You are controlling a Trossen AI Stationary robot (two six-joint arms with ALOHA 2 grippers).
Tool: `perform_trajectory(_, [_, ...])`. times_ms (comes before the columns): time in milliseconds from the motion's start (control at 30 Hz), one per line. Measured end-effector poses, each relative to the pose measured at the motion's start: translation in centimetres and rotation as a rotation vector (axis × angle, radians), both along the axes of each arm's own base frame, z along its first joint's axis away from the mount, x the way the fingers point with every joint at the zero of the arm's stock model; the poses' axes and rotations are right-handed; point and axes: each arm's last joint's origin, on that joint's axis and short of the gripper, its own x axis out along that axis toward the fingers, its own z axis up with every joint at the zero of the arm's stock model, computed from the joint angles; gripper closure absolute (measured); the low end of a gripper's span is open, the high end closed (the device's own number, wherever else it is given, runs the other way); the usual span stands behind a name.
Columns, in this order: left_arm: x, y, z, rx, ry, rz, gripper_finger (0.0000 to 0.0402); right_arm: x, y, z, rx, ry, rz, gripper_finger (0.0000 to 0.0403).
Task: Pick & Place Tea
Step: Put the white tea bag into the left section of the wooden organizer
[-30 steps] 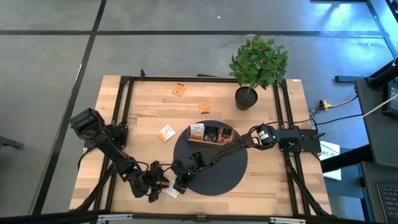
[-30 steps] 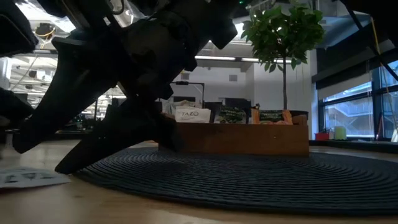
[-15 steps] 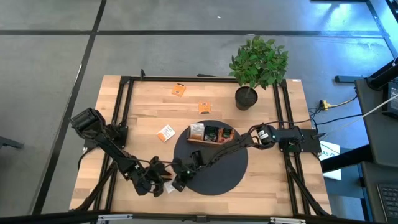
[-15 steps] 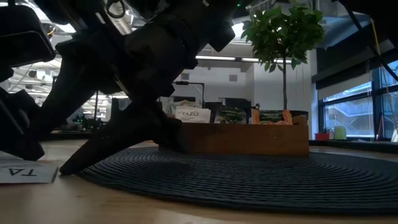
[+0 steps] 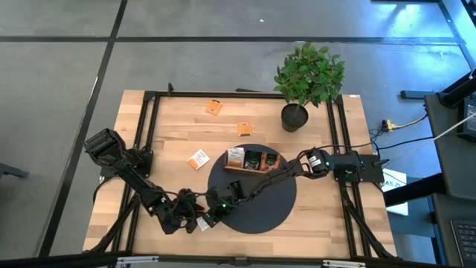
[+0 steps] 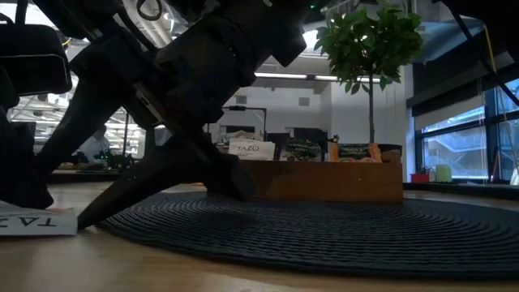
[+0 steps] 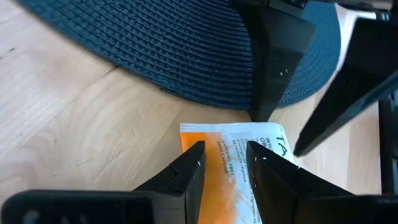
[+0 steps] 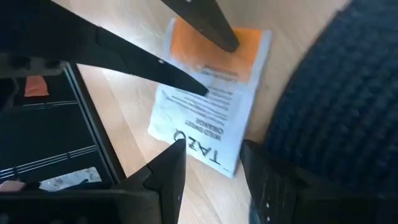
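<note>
Sachets (image 5: 253, 159) were seen filed in the tray (image 5: 239, 169), three others left at eleven o'clock, while one sachet (image 8: 208, 118) was straddled, ungripped, by the parted left gripper (image 7: 224, 155) and right gripper (image 8: 211, 155).

Premises: a robotics lab or test bay inside an open-plan office. The wooden table (image 5: 327, 216) stands within a black metal frame (image 5: 146, 134) on a grey concrete floor (image 5: 223, 59) marked with dark lines. A power plug and cables (image 5: 398, 125) lie beyond the right arm's base, beside the edge of a dark desk (image 5: 454, 186). In the low view, far behind the grippers, rows of ceiling lights (image 6: 284, 77), monitors (image 6: 304, 138) and large windows (image 6: 454, 142) are visible. A potted plant (image 5: 306, 78) sits on the table as dressing.
</note>
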Motion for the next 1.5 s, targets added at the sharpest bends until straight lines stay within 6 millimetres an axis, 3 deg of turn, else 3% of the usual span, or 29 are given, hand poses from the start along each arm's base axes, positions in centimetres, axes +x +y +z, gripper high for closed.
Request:
perform_trajectory(300, [-0.1,0.3,-0.2,0.154,0.022,-0.088,0.0286,0.0,0.0,-0.1,-0.043,-0.022,0.008,0.0242])
perform_trajectory(700, [0.6,1.0,-0.2,-0.014,0.021,0.074,0.0286,0.0,-0.1,-0.1,-0.054,-0.013,-0.015,0.0245])
perform_trajectory(867, [0.6,1.0,-0.2,-0.017,0.021,0.077,0.0286,0.0,-0.2,-0.4,-0.061,0.000,-0.017,0.0288])
perform_trajectory(1100, [0.6,1.0,-0.3,-0.022,0.020,0.084,0.0286,0.0,-0.3,-1.1,-0.092,-0.005,0.007,0.0389])
perform_trajectory(1367, [0.4,1.0,0.3,0.027,0.002,0.045,0.0286,0.1,-0.4,-1.0,-0.080,-0.015,0.031,0.0398])
perform_trajectory(1500, [0.3,1.3,1.3,0.146,-0.022,-0.030,0.0286,0.1,-0.3,-1.1,-0.074,-0.010,0.037,0.0399])
